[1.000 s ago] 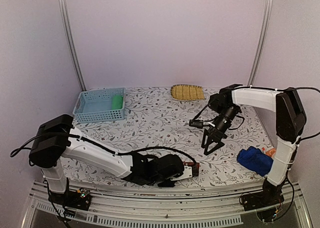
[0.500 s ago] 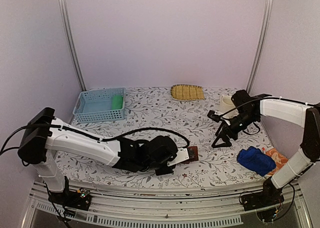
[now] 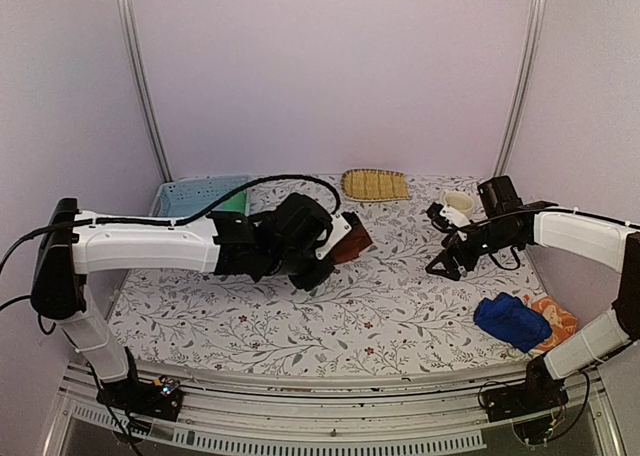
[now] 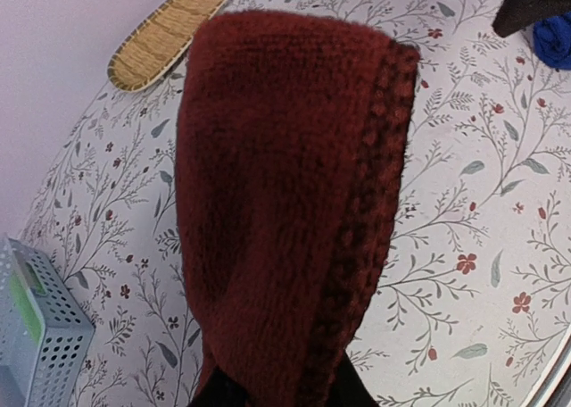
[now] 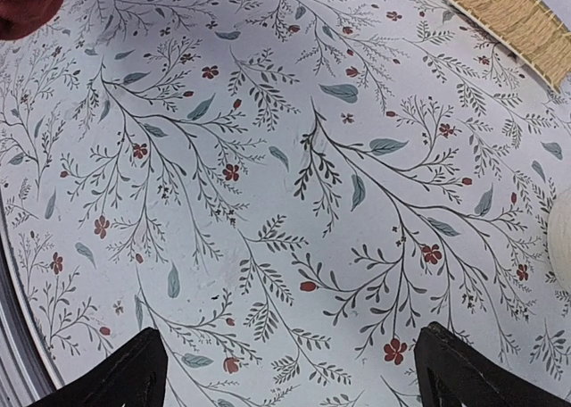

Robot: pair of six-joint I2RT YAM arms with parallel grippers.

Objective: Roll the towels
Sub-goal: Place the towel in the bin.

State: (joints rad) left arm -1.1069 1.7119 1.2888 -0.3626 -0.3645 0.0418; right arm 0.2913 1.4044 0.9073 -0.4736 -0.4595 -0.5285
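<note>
Overhead view: brown towel [image 3: 352,239], clamped in the left gripper [image 3: 335,247], held over the middle of the table [image 3: 300,321], right of the basket [image 3: 190,192]. Blue towel [image 3: 510,321] and orange towel [image 3: 556,314] bunched together, near right. Right gripper [image 3: 441,266] at far right, jaws wide apart, empty.

Left wrist view: brown towel fills the frame beyond the jaws, thick, ribbed border down its right side. Probably soft, light and limp; best pinched at a hem or corner.

Right wrist view: fingers [image 5: 120,376] spread over bare flowered table.
</note>
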